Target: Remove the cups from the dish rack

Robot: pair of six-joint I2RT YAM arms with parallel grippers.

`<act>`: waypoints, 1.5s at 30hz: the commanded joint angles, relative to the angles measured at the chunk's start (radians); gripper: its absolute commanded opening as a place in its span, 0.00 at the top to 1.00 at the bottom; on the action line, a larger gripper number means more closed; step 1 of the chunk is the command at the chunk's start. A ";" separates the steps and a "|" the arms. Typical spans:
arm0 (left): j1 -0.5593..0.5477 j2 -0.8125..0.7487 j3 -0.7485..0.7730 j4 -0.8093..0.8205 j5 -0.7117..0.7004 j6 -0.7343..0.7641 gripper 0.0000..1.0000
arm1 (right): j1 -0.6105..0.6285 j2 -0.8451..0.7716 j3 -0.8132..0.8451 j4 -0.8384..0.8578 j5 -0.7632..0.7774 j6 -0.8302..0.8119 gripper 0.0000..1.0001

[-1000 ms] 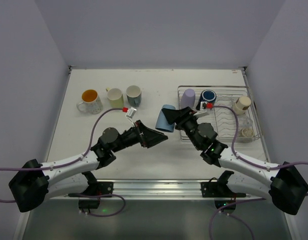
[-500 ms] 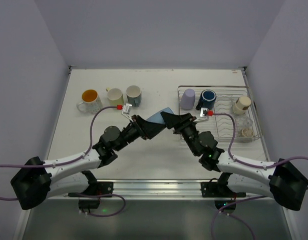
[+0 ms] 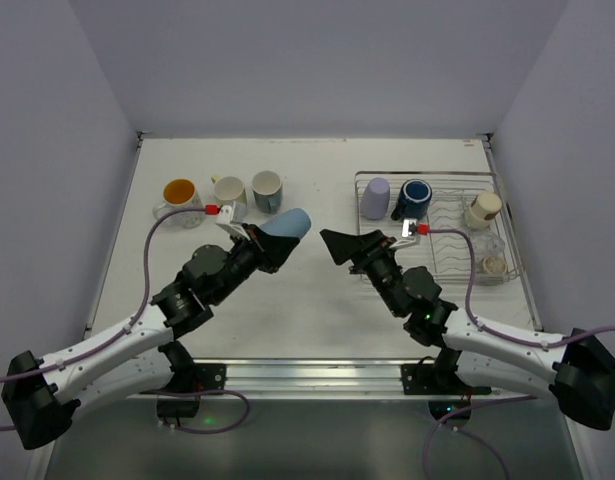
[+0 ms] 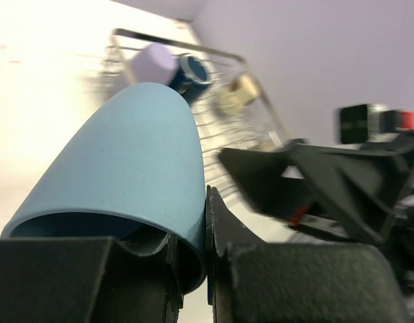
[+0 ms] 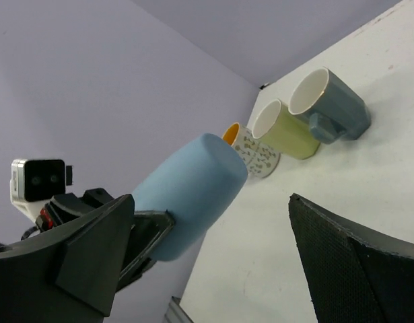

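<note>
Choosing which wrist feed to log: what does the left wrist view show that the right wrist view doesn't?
Only left wrist: the silver wire dish rack holding a lavender cup, a navy cup and a cream cup. Only right wrist: a grey mug, a yellow-green mug and an orange-inside white mug on the table. Both: the light blue cup, gripped by the left gripper.

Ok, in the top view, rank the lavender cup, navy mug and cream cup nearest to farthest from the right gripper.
1. lavender cup, left end of the dish rack.
2. navy mug, just right of it.
3. cream cup, far right side.
</note>
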 commanded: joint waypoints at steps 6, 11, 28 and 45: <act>0.310 0.137 0.251 -0.730 0.072 0.322 1.00 | -0.005 -0.186 0.094 -0.474 0.051 -0.177 0.01; 0.405 0.341 0.401 -0.905 0.042 0.463 1.00 | -0.008 -0.168 0.250 -0.779 0.011 -0.297 0.01; 0.589 0.714 0.541 -0.993 -0.047 0.541 0.81 | -0.016 -0.114 0.292 -0.938 -0.144 -0.369 0.01; 0.606 0.561 0.598 -0.964 -0.121 0.497 0.08 | -0.059 -0.111 0.349 -1.023 -0.142 -0.406 0.09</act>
